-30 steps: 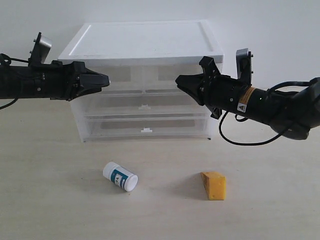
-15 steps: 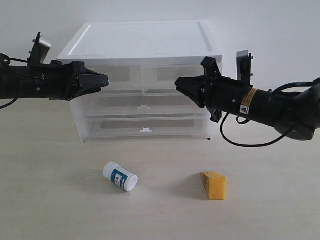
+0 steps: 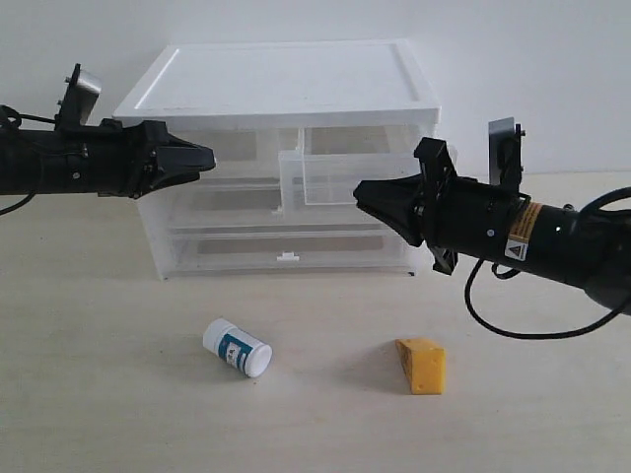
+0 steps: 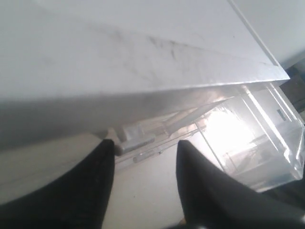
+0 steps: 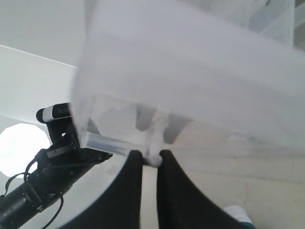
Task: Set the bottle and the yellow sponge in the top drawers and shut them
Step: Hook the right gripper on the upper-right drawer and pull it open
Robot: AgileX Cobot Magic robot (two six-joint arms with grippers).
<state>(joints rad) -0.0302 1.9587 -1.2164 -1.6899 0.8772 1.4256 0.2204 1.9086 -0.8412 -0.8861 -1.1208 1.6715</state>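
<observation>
The right top drawer (image 3: 320,177) stands partly pulled out of the white-topped unit (image 3: 286,84). My right gripper (image 3: 359,190) is shut on its small white tab handle (image 5: 153,159). The left top drawer (image 3: 246,148) is closed, and my left gripper (image 3: 211,158) hovers open right at its front, its fingers on either side of the tab handle (image 4: 137,143). On the table in front lie the white bottle (image 3: 237,348) with a teal label, on its side, and the yellow sponge (image 3: 422,366). A corner of the bottle (image 5: 237,213) shows in the right wrist view.
Two full-width drawers (image 3: 286,236) below are closed. The pulled-out drawer (image 4: 259,143) shows beside the left gripper (image 4: 145,145). The left arm (image 5: 52,167) appears in the right wrist view. A white wall stands behind the unit.
My right gripper has drawn back from the unit with the tab handle in it, sliding the right top drawer out. The left arm, bottle and sponge have stayed put.
</observation>
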